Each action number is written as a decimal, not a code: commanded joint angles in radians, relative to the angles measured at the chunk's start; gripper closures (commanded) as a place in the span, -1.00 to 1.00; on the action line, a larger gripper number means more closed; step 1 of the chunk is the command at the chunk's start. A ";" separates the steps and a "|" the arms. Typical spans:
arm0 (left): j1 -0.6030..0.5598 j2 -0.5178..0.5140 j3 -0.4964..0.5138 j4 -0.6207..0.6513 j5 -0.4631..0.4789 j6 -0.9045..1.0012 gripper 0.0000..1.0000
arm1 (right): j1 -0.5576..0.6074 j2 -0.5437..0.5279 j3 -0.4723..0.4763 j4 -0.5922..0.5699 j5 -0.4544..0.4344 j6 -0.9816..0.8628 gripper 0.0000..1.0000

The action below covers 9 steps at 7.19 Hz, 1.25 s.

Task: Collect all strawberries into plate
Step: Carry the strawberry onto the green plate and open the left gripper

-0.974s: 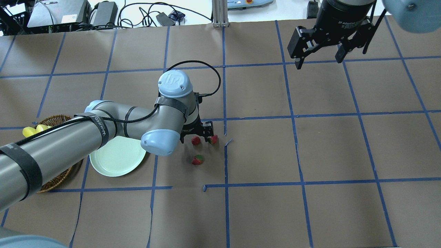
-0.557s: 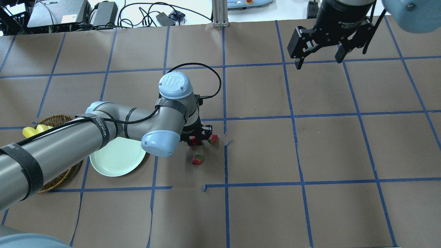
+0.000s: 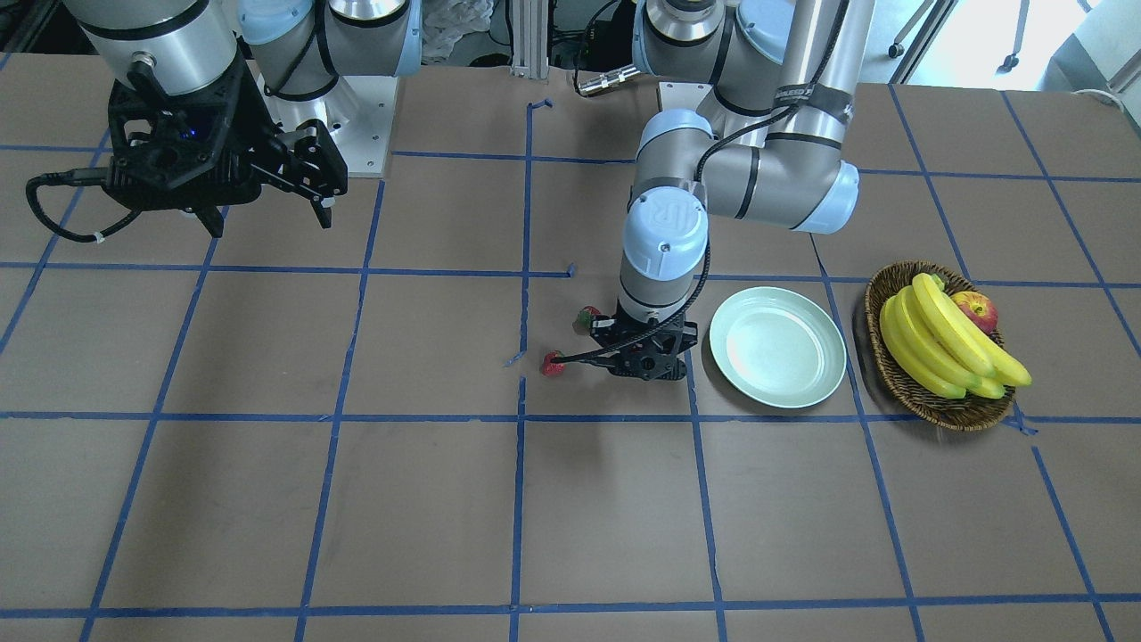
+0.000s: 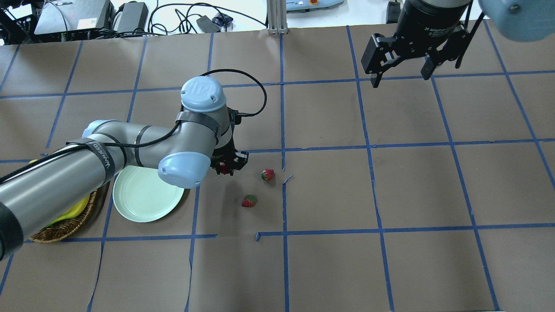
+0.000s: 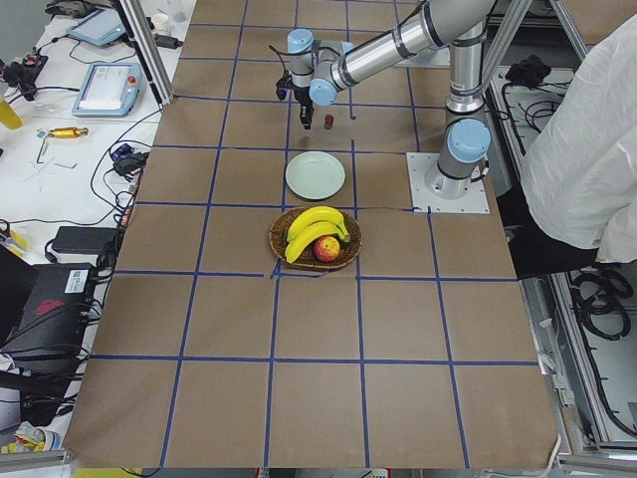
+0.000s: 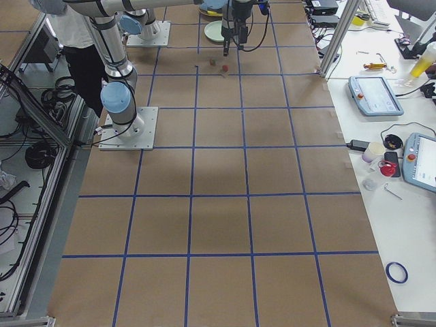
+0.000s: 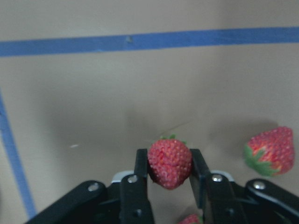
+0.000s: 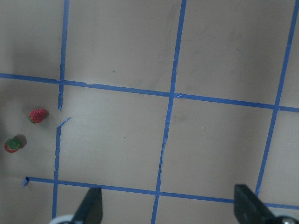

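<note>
The left tool (image 4: 227,166) is clamped on the held berry (image 7: 169,162), its fingers pressing the two flanks with the green leafy end pointing out ahead. A shadow under the fruit suggests it hangs clear of the worktop (image 4: 329,264). The plate (image 3: 777,349) lies just beside the tool, on the side away from the loose berries (image 4: 268,174) (image 4: 249,201). The right tool (image 4: 401,74) hangs with fingers wide apart and nothing in them, well apart from all of this.

The grip looks thin: only the finger ends bear on a tapered, slick fruit, so a jolt on the way across could squeeze it out forward. Letting go short of the rim would put it back on the worktop, and a drop from too high could send it rolling over the shallow edge (the rim is low).

The left wrist view best shows the clamp itself. The front view hides the held berry behind the tool, yet shows the whole plate, bare, plus the basket (image 3: 967,419) with bananas (image 3: 945,343) and an apple (image 3: 976,312). Overhead, the elbow (image 4: 180,171) covers part of the plate and most of the basket.
</note>
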 commanded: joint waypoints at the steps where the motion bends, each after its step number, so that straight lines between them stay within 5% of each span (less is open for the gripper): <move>1: 0.142 0.075 -0.009 -0.150 0.068 0.216 1.00 | 0.000 0.000 0.000 0.001 0.000 0.000 -1.00; 3: 0.257 0.080 -0.057 -0.179 0.102 0.329 1.00 | 0.000 0.000 0.000 0.001 0.000 0.002 -1.00; 4: 0.264 0.078 -0.094 -0.171 0.101 0.323 0.36 | 0.002 0.000 0.000 0.001 0.000 0.005 -1.00; 5: 0.262 0.078 -0.104 -0.171 0.096 0.314 -0.89 | 0.000 0.000 0.000 -0.001 0.000 0.006 -1.00; 7: 0.235 0.092 -0.081 -0.162 0.084 0.279 -1.00 | 0.000 0.000 0.000 0.001 0.000 0.006 -1.00; 9: 0.096 0.063 0.017 -0.139 -0.065 0.030 -1.00 | 0.002 0.000 0.000 0.001 0.000 0.006 -1.00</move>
